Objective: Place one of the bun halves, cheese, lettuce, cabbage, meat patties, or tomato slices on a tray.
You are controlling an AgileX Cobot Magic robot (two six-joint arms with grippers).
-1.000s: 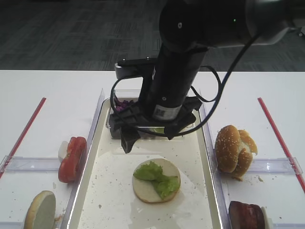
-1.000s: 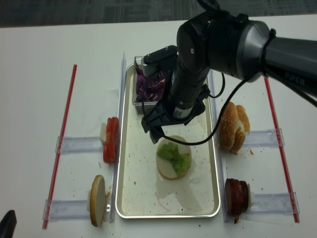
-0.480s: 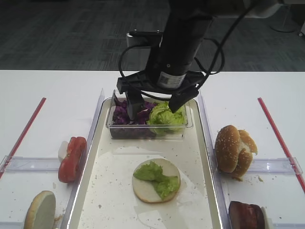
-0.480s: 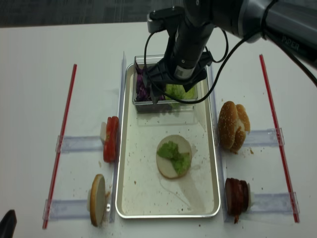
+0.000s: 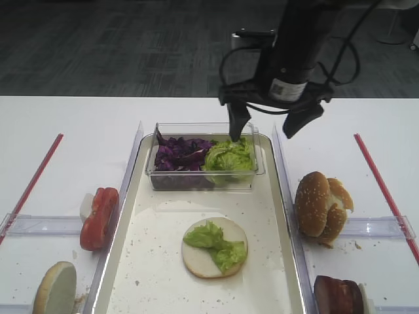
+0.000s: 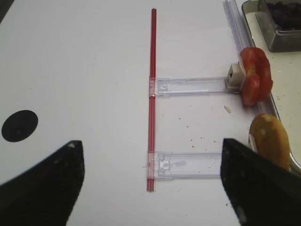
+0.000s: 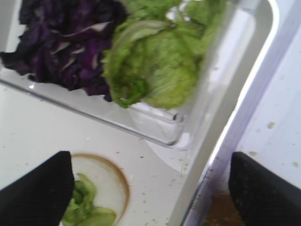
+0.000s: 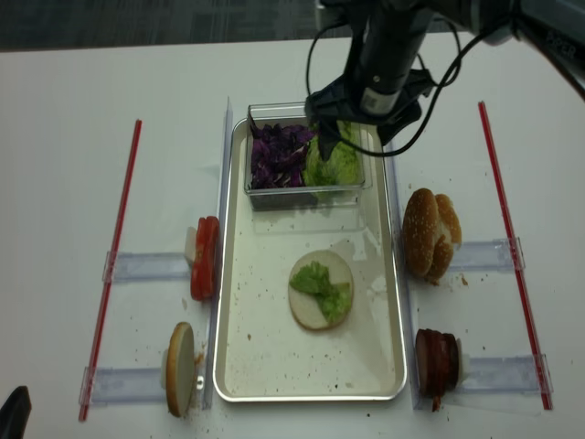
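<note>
On the tray (image 5: 124, 216) lies a bun half (image 5: 215, 247) with lettuce on its cut face. My right gripper (image 5: 265, 125) hangs open and empty above the tray's far right corner. In the right wrist view its black fingertips (image 7: 37, 188) frame the tray rim, with the bun half (image 7: 101, 188) at lower left. The tub's lettuce (image 7: 155, 70) and cabbage (image 7: 66, 42) lie ahead of them. My left gripper (image 6: 150, 188) is open over bare table, left of the tomato slices (image 6: 254, 75) and another bun half (image 6: 268, 139).
A clear tub (image 5: 203, 180) stands at the tray's far end. Seeded bun halves (image 5: 321, 204) and meat patties (image 5: 340, 296) stand in clear holders to the right of the tray. Red strips (image 8: 119, 247) mark both sides of the table.
My right gripper has risen from just above the tray and moved back and to the right, over the tub's right side. It has stayed open and empty. Nothing else has moved.
</note>
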